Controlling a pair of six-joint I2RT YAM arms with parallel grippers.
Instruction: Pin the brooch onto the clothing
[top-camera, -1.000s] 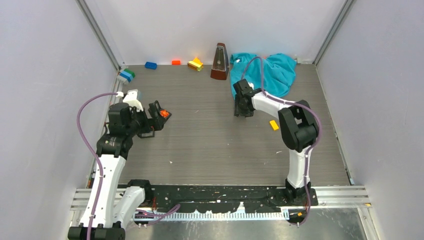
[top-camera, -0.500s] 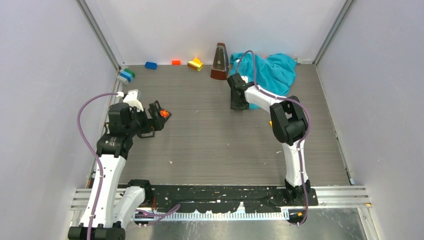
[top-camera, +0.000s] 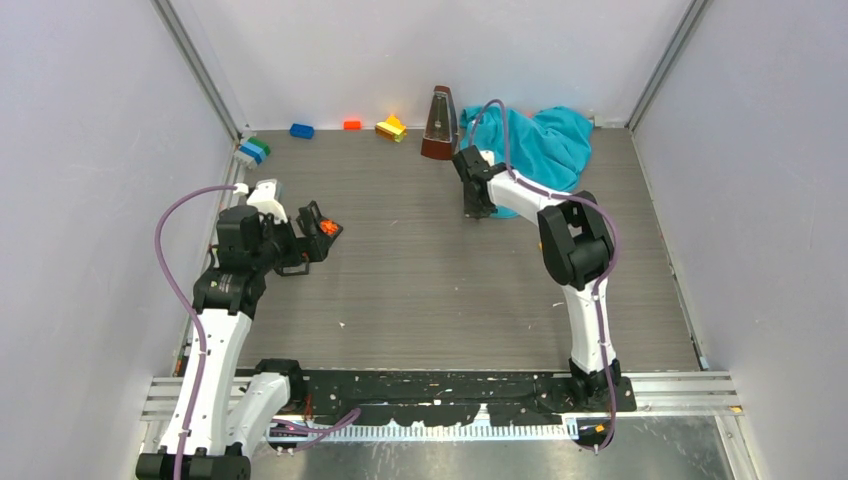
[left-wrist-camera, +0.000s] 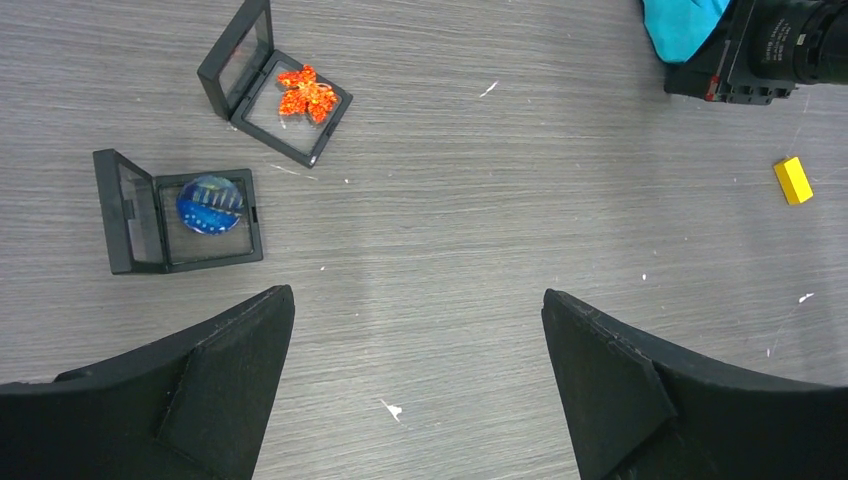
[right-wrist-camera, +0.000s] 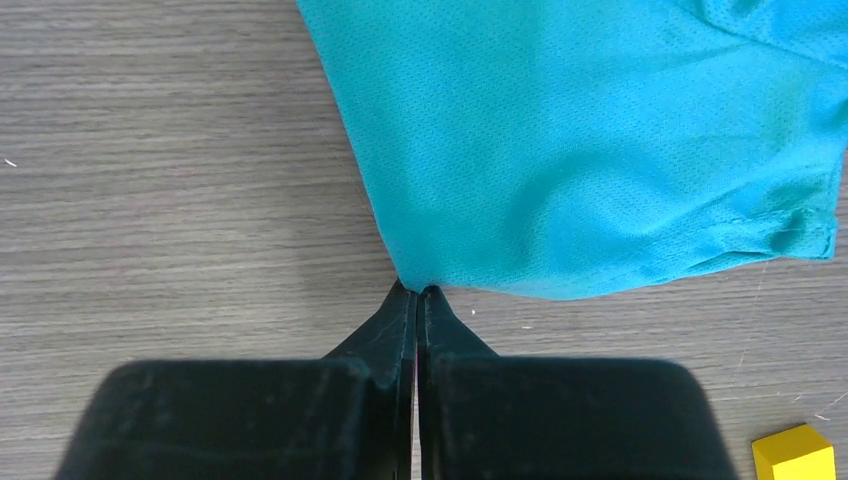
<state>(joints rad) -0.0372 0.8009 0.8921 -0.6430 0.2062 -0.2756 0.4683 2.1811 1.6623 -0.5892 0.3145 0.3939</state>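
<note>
The clothing (top-camera: 545, 143), a crumpled teal T-shirt, lies at the back right of the table. My right gripper (right-wrist-camera: 416, 290) is shut, and the near corner of the clothing (right-wrist-camera: 600, 130) is pinched at its tips. In the top view the right gripper (top-camera: 478, 208) sits at the shirt's left lower edge. An orange flower brooch (left-wrist-camera: 307, 92) rests in an open black case, and a round blue brooch (left-wrist-camera: 210, 203) lies in a second open case. My left gripper (left-wrist-camera: 415, 300) hovers wide open above bare table near them, holding nothing. The orange brooch (top-camera: 327, 228) shows just beside the left gripper (top-camera: 303, 243).
A brown metronome (top-camera: 439, 123) stands just left of the shirt. Small bricks line the back edge: blue (top-camera: 301, 130), orange (top-camera: 352, 125), yellow-orange (top-camera: 391, 128), and a blue-green stack (top-camera: 253, 151). A yellow block (right-wrist-camera: 793, 455) lies near the right arm.
The right arm moved slightly back to the shirt's corner, and its jaws went from part open to shut on the fabric. The left arm has not moved.
</note>
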